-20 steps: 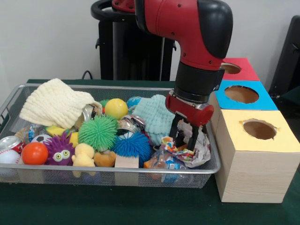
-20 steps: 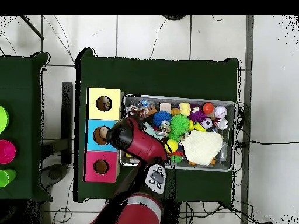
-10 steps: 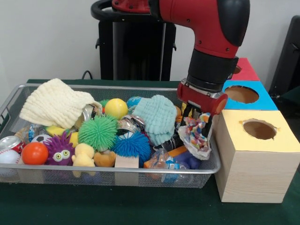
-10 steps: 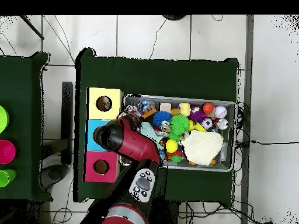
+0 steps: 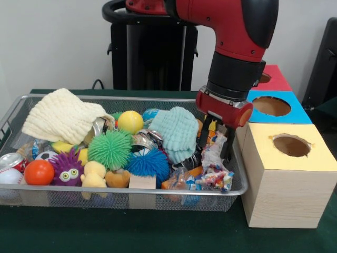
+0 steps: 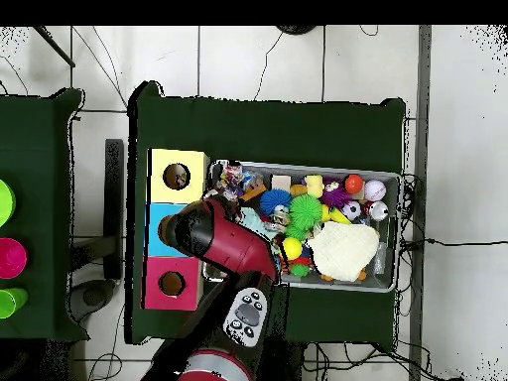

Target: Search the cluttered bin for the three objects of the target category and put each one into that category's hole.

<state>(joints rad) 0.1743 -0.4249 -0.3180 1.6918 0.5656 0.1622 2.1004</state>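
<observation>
A crumpled, colourful snack wrapper (image 5: pixel 214 164) lies at the right front corner of the wire bin (image 5: pixel 131 191), its lower end on the rim. Its white upper end reaches up to my gripper (image 5: pixel 217 138), which hangs just above it beside the yellow box (image 5: pixel 295 179). Whether the gripper still holds the wrapper is not visible. In the overhead view the wrapper (image 6: pixel 231 178) shows at the bin's corner by the yellow box (image 6: pixel 164 162), and the red arm (image 6: pixel 213 238) covers the gripper.
The bin holds a cream cloth (image 5: pixel 62 115), a mint cloth (image 5: pixel 176 129), a green spiky ball (image 5: pixel 109 149), a blue spiky ball (image 5: pixel 148 162), a yellow ball (image 5: pixel 130 122) and an orange ball (image 5: pixel 39 172). Blue box (image 5: pixel 274 108) and red box (image 5: pixel 268 76) stand behind the yellow one.
The gripper rose from the bin with the wrapper and swung towards the yellow box. Since then it has risen slightly, and the wrapper has sagged onto the bin's front right corner.
</observation>
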